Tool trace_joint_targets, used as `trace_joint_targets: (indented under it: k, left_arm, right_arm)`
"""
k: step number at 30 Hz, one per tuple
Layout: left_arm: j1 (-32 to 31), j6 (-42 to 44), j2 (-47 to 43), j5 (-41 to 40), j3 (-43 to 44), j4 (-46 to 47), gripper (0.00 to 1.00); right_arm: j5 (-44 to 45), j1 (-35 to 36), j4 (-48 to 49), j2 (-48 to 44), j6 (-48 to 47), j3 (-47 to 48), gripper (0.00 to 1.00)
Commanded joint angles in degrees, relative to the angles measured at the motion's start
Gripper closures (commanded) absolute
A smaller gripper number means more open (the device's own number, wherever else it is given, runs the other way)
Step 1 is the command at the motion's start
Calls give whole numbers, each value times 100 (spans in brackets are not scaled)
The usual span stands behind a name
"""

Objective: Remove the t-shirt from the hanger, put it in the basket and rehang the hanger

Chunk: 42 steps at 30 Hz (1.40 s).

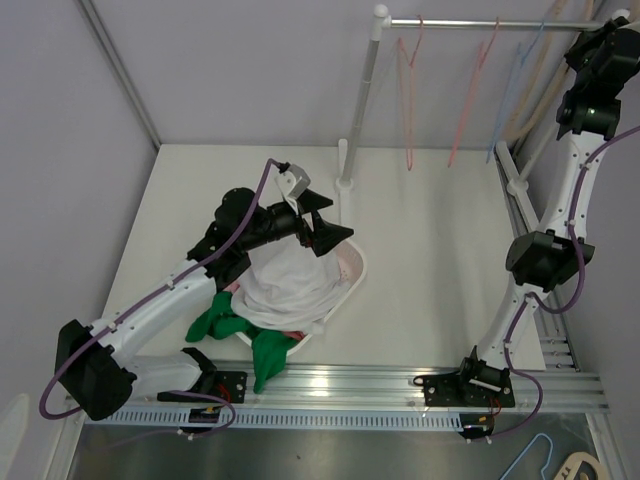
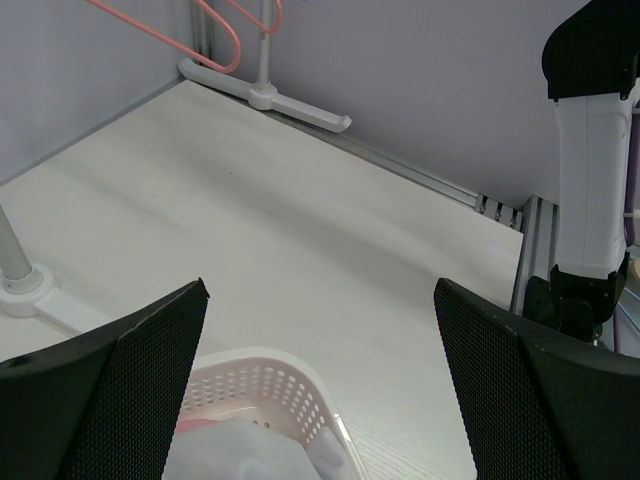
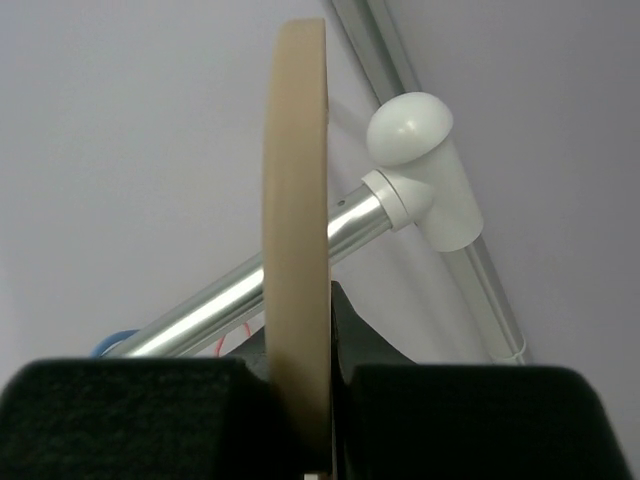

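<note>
— Where is the t-shirt [image 1: 290, 285] now?

— The white cloth I take for it lies bunched in the basket [image 1: 352, 262] on the tabletop [image 1: 430, 250]. A green garment [image 1: 225, 320] spills over the basket's near rim. Nothing seems threaded through the shirt.

— And your end effectors?

— My left end effector [image 1: 325, 222] hovers just above the basket, jaws wide apart, with nothing between them. My right end effector [image 3: 300, 415] is up at the rail [image 3: 200, 310], clamped on the tan hanger [image 3: 296, 200]. The hanger looks bare and crosses the rail, but I cannot tell whether its hook is seated.

— So how much is done?

— The main part, I judge, since shirt and hanger are well apart. What is left looks small. I need to see the hanger hung on the rail near the pink hangers [image 1: 408, 90], let go of it, and bring both arms clear.
</note>
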Motion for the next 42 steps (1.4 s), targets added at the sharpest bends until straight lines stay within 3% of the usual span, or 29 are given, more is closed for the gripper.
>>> trace_joint_targets:
  k: [1, 14, 22, 30, 36, 42]
  left_arm:
    - [65, 64, -113, -48, -70, 216, 0]
    - [73, 38, -183, 13, -308, 356, 1]
    - [73, 73, -209, 31, -404, 409, 0]
    - [73, 55, -227, 83, -439, 418, 0]
    - [73, 11, -306, 145, -492, 401, 1]
    - [73, -6, -324, 163, -527, 401, 0]
  right_arm:
    - [-202, 16, 174, 667, 323, -92, 100]
    - [-1055, -142, -285, 175, 421, -1339, 100]
    - [-1064, -177, -900, -27, -115, -1252, 100]
    - [-828, -168, -329, -1424, -344, -2966, 100]
    - [-783, -168, -697, -1662, -634, -2747, 100]
    - [-1020, -133, -400, -1592, -704, -2511, 100]
